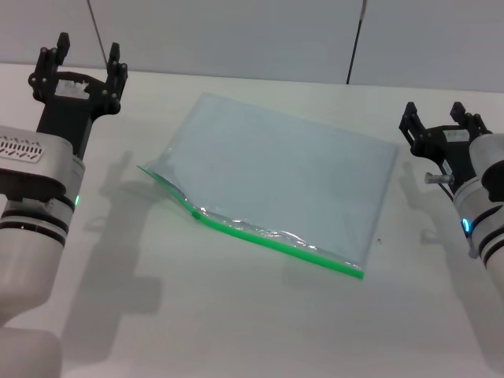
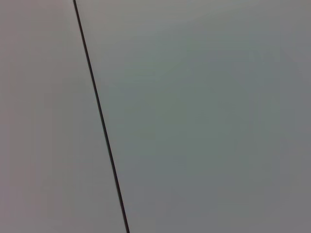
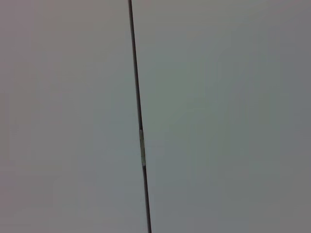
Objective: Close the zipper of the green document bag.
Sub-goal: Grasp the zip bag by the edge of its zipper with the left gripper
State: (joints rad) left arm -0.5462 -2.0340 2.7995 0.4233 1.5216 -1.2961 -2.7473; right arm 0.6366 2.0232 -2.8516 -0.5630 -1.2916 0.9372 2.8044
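The green document bag (image 1: 283, 185) lies flat, its zipper (image 1: 276, 240) edge rippled, between released left hand (image 1: 85, 59) and right hand (image 1: 439, 118).

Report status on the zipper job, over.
Left tool and right tool open, clear either side. Translucent blue-grey document bag flat on white table; bright green zipper strip untouched. Nothing in the way.

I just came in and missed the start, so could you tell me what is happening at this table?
Nothing is being handled yet. The green document bag lies flat on the white table, its zipper edge toward the robot and gaping near the left end. The left end effector and right end effector are both open, raised at either side and clear of the bag.
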